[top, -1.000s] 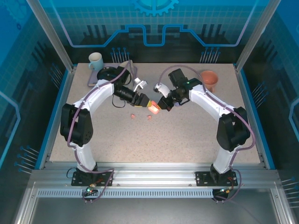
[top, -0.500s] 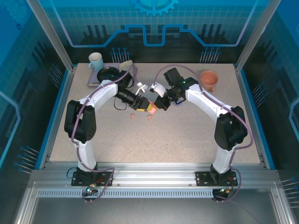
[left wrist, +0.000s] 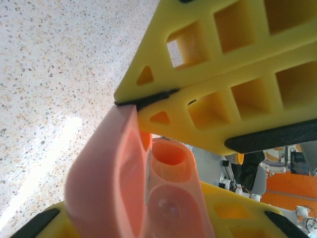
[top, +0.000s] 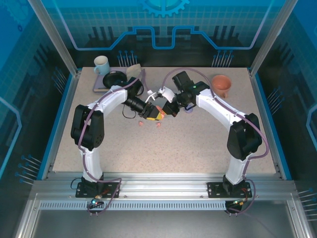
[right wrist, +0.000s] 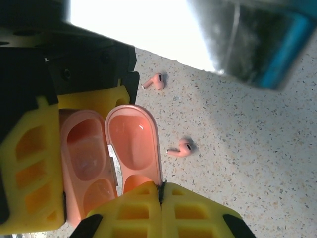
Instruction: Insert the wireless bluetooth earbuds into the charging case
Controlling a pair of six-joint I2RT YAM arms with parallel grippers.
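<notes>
**benchrat:** So what were the pincers doing with the case?

**yam_fan:** Both were clenched on it. The left gripper (top: pixel 154 112) had the base of the salmon-pink glossy plastic charging case (right wrist: pixel 86 153) squeezed between its yellow lattice-foam fingers (right wrist: pixel 44 116). The right gripper (right wrist: pixel 161 192) was pinched tight on the rim of the flipped-open rounded lid (right wrist: pixel 132 144). The case hung between the two arms, its smooth hollow wells facing the right wrist camera.

**benchrat:** And the buds?

**yam_fan:** They were out on the beige speckled stone-look tabletop (top: pixel 198 144), apart from the case. In the right wrist view, one salmon-pink stemmed earbud (right wrist: pixel 154 82) lay at 1 o'clock of the lid. The second pink earbud (right wrist: pixel 181 148) lay at 3 o'clock, near the lid but not touching. From the top camera, both sat around 6–7 o'clock of the grippers.

**benchrat:** Room to move?

**yam_fan:** Plenty at 6 o'clock, a broad bare stretch toward the arm bases. The pale mug (top: pixel 101 64) sat in the far 10 o'clock corner and the terracotta-coloured cup (top: pixel 222 85) at 2 o'clock, both well apart from the grippers.
</notes>
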